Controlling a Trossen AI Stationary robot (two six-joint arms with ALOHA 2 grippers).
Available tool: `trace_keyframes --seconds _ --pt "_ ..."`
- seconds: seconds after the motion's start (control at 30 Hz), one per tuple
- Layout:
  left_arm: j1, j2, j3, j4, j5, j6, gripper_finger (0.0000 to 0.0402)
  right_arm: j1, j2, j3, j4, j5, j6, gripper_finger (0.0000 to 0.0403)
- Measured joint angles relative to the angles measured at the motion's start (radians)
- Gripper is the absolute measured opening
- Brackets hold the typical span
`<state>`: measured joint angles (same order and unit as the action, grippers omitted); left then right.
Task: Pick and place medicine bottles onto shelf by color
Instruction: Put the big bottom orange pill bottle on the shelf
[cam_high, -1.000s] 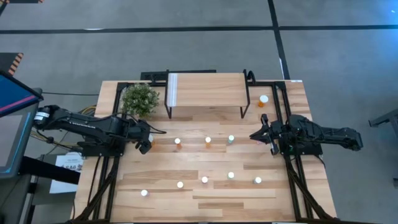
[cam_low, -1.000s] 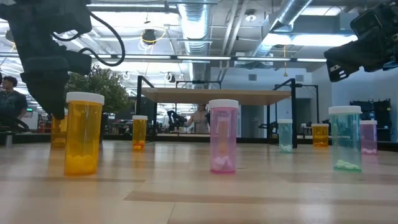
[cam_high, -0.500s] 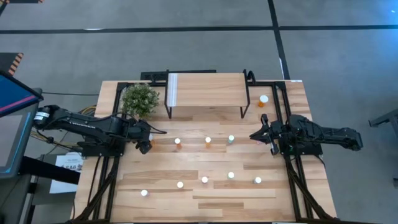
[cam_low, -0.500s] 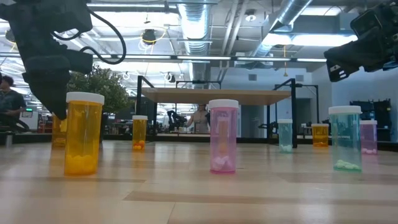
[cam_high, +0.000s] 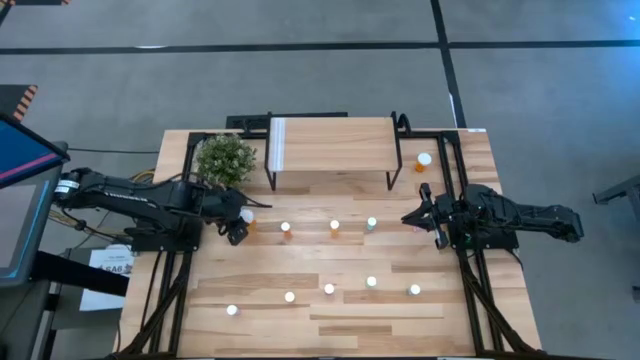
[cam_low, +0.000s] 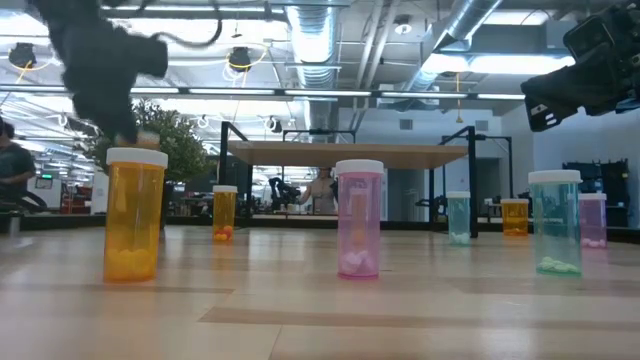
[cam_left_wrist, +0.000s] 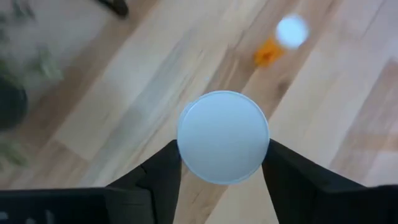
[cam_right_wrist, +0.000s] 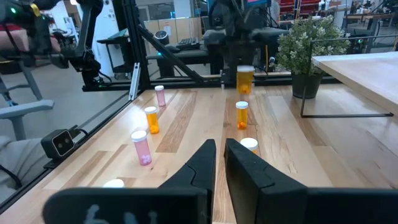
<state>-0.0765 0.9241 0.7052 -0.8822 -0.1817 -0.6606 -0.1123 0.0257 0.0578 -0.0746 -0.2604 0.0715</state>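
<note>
My left gripper (cam_high: 240, 222) is shut on an orange medicine bottle with a white cap (cam_left_wrist: 222, 137), held above the table's left part; it also shows far off in the right wrist view (cam_right_wrist: 245, 79). My right gripper (cam_high: 408, 218) hangs shut and empty over the table's right part, beside a pinkish bottle. Two orange bottles (cam_high: 286, 229) (cam_high: 334, 227) and a pale green one (cam_high: 371, 224) stand in a middle row. Several more bottles (cam_high: 329, 289) stand in a near row. The shelf (cam_high: 330, 145) stands at the far middle on its black legs. My left gripper pinches the bottle between its two fingers (cam_left_wrist: 163, 169), one on each side just under the white cap's rim (cam_left_wrist: 186, 163). The fingers come from above, pointing down. The bottle hangs upright below them, lifted clear of the table.
A small potted plant (cam_high: 225, 158) stands left of the shelf, close behind my left gripper. One orange bottle (cam_high: 424, 160) stands right of the shelf. Black frame bars run along the table's left and right sides.
My left gripper has risen with the orange bottle, a little toward the table's far edge. The bottle stood on the table before and now hangs clear of it, still upright.
</note>
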Motion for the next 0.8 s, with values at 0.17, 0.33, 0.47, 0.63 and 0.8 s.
trace_keyframes --seconds 0.17,0.33,0.47,0.63,0.8 --pt "0.036 0.009 0.145 -0.046 -0.067 0.064 0.019 0.0 0.0 0.0 0.0 0.0 0.0 0.0061" --pt "0.152 0.061 0.322 -0.086 -0.076 0.191 0.0188 0.0 0.0 0.0 0.0 0.0 0.0 0.0061" --pt "0.27 0.147 0.477 -0.121 -0.076 0.341 0.0188 0.0 0.0 0.0 0.0 0.0 0.0 0.0061" --pt "0.419 0.287 0.655 -0.168 -0.035 0.487 0.0189 0.0 0.0 0.0 0.0 0.0 0.0 0.0061" --pt "0.542 0.425 0.786 -0.161 0.07 0.585 0.019 0.0 0.0 0.0 0.0 0.0 0.0 0.0061"
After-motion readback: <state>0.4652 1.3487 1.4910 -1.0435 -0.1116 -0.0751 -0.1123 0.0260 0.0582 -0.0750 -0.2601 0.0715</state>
